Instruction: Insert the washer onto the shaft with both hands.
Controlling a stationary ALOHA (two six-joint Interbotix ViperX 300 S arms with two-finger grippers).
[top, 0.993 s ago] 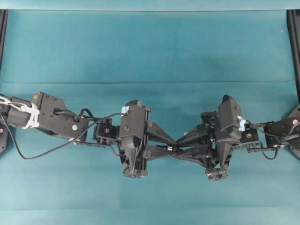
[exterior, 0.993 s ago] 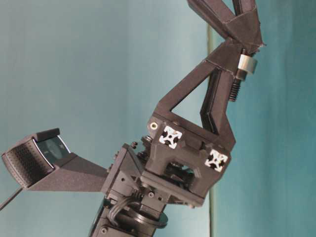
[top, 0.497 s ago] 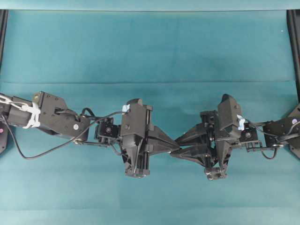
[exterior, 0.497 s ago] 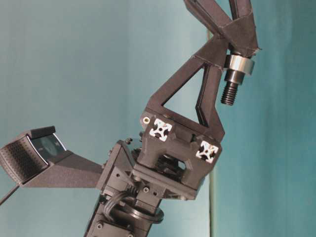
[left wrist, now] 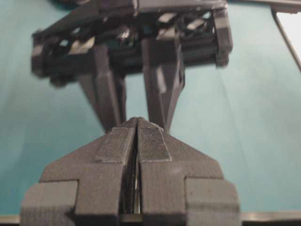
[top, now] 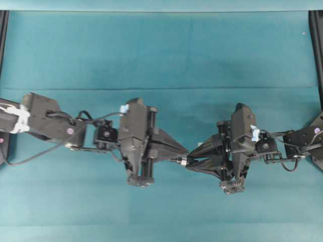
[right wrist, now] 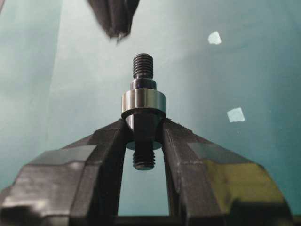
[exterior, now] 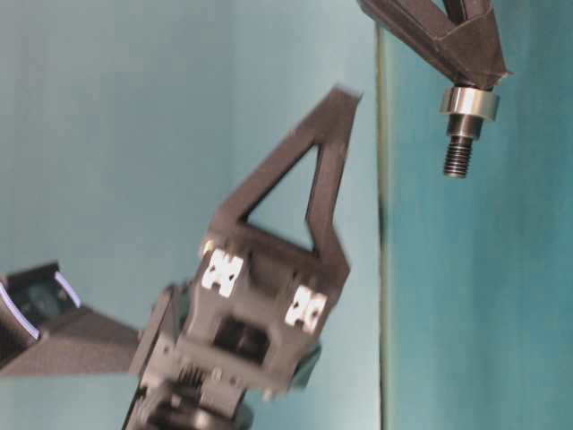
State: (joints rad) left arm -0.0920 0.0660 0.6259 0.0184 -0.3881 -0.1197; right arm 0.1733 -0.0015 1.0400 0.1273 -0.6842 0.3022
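Steel washer [right wrist: 143, 104] sits on the shaft [right wrist: 143, 94] gripped by right pincer [right wrist: 143, 136]; left pincer [left wrist: 137, 136] closed, empty.

Left gripper [left wrist: 137, 123] closed, fingers pressed flat together.
Right gripper [left wrist: 136, 110] straight ahead, blurred, two dark fingers [left wrist: 106, 96] angling toward the left tips over the teal table [left wrist: 244, 117]; shaft with steel washer held.

washer [right wrist: 143, 104] on shaft [right wrist: 143, 70] | left gripper [top: 185, 149] apparently just left

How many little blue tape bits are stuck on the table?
2, both in the right wrist view: one tape bit upper right of the shaft, another tape bit lower right. The arms may hide more.
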